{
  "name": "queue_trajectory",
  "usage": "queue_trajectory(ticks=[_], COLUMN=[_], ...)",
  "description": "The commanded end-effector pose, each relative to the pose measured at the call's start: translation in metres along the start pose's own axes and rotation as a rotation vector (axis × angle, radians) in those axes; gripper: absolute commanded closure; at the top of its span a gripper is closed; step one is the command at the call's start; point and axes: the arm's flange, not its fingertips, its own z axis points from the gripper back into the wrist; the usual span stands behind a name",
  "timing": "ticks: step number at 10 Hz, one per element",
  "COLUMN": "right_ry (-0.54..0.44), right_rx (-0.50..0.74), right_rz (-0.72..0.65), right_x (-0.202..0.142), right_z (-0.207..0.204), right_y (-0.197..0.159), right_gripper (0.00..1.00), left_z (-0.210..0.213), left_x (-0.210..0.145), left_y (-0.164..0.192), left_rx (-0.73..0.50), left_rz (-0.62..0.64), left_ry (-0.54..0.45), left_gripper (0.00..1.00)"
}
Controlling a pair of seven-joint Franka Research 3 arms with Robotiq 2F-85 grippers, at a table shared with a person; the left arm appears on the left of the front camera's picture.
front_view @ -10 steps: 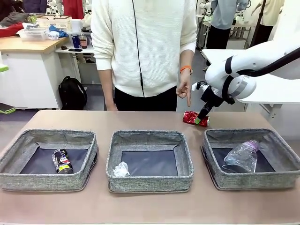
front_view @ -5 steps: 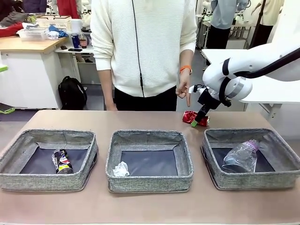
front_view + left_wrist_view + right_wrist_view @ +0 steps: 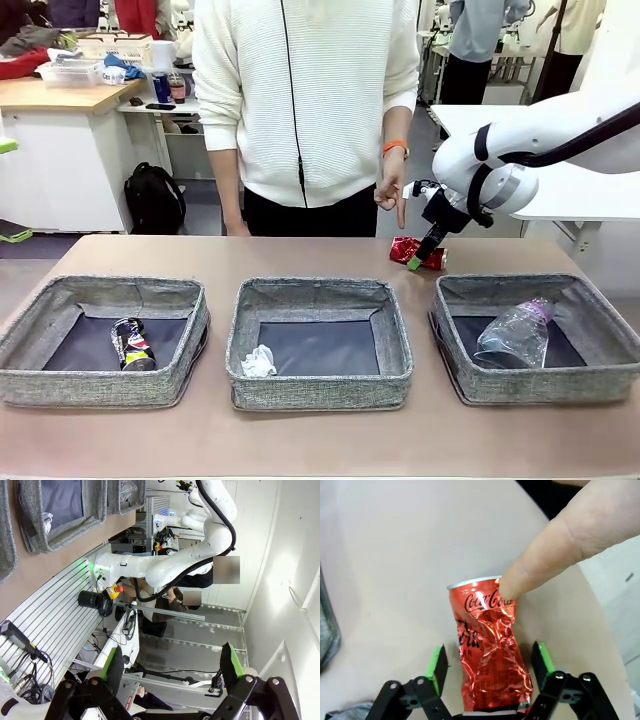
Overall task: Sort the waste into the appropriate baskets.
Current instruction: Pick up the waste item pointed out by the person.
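The crushed red can lies on its side on the table, behind the right basket, with its body between the spread green pads of the right end effector; the jaws stand open to either side and I cannot tell that either pad touches it. The person's hand points down at it, and in the wrist view the fingertip sits right at the can's top rim.

The risk I see is closing while that finger is so near, or the dented, slick can skidding out of an off-centre pinch and rolling across the table.

The can reads "Coca‑Cola" in black script; the smaller print below is too crumpled to read.

The left end effector hangs wide open and empty, away from the table.
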Motion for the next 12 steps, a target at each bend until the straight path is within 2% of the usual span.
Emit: queue_trajectory(ticks=[1,2,3,7,8,9,11,12], right_ry=[-0.009,-0.007,-0.013,0.01,0.022,0.019,0.066,0.093], right_rx=[-0.009,-0.006,0.0,0.005,0.011,0.016,-0.022,-0.043], right_rz=[0.02,0.019,0.023,0.03,-0.002,-0.011,-0.026,-0.061], right_x=[0.001,0.0,-0.001,-0.002,-0.002,-0.002,-0.003,-0.002], right_z=[0.003,0.002,0.002,0.004,0.004,0.005,0.015,0.035], right_y=[-0.001,-0.001,0.0,0.001,0.0,0.0,0.002,0.012], right_gripper=[1.0,0.65,1.0,1.0,0.72,0.65,0.65,0.65], left_z=[-0.002,-0.002,-0.002,-0.002,-0.002,-0.002,-0.002,-0.002], left_x=[-0.001,-0.001,-0.001,-0.001,-0.001,-0.001,-0.001,-0.001], left_y=[0.0,0.0,0.0,0.0,0.0,0.0,0.0,0.0], left_rx=[-0.003,-0.003,-0.003,-0.003,-0.003,-0.003,-0.003,-0.003], left_rz=[-0.019,-0.019,-0.019,-0.019,-0.019,-0.019,-0.019,-0.019], left_ry=[-0.011,-0.011,-0.011,-0.011,-0.011,-0.011,-0.011,-0.011], left_gripper=[0.0,0.0,0.0,0.0,0.0,0.0,0.0,0.0])
